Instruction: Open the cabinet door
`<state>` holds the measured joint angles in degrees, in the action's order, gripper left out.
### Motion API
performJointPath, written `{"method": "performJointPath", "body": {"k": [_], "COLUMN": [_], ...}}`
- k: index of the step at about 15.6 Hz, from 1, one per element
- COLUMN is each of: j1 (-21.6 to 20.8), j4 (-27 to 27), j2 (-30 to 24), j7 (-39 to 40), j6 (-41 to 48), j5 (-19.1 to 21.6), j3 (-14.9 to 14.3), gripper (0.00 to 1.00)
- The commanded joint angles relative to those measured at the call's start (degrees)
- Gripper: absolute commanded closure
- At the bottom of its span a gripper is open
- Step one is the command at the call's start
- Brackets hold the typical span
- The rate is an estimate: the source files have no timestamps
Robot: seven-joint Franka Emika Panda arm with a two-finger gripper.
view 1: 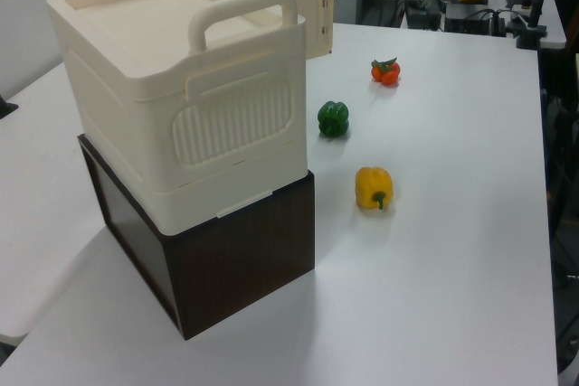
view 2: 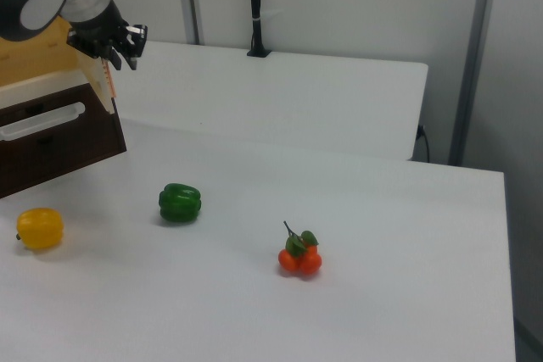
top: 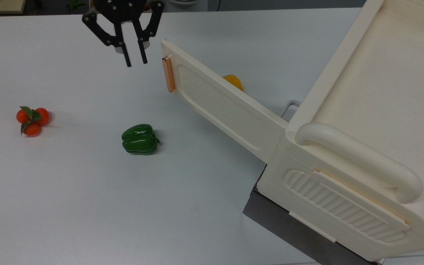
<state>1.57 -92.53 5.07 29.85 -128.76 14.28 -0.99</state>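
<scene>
The cabinet door (top: 219, 105) stands swung out from the cream cabinet (top: 366, 95), its recessed face toward the top view's lower left. A copper-orange strip handle (top: 168, 74) runs down its free edge. My gripper (top: 136, 63) hangs in the air to the top view's left of that edge, apart from it, open with nothing between its fingers. In the left view the door (view 1: 312, 14) juts out behind the cabinet. In the right view the gripper (view 2: 119, 52) sits just above the door's edge (view 2: 105, 80).
A green pepper (top: 139, 138) and a cluster of small tomatoes (top: 32, 117) lie on the white table (top: 68, 191). A yellow pepper (top: 233, 81) peeks over the door's top edge. The cabinet rests on a dark brown box (view 1: 235, 259).
</scene>
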Motion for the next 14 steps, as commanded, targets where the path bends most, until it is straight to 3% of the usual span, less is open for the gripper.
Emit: {"method": "performJointPath", "body": {"k": [1,2,8,11,14], "j1": [0.89,0.89,-0.08,-2.09,-5.25], "j4": [-0.64,-0.64,-0.46,1.03,1.74], "j2": [-3.39,-4.44,-8.31,-9.19,-9.37], "j7": [-0.23,-0.31,-1.10,-8.11,-16.19], "j6": [13.31,16.84,33.03,38.66,39.46], "j5": [0.13,-0.22,-0.93,-1.27,-4.52], "j3": [-3.40,-4.19,-6.13,-6.40,-6.13], "gripper": [0.27,0.00,0.00,0.00,0.00]}}
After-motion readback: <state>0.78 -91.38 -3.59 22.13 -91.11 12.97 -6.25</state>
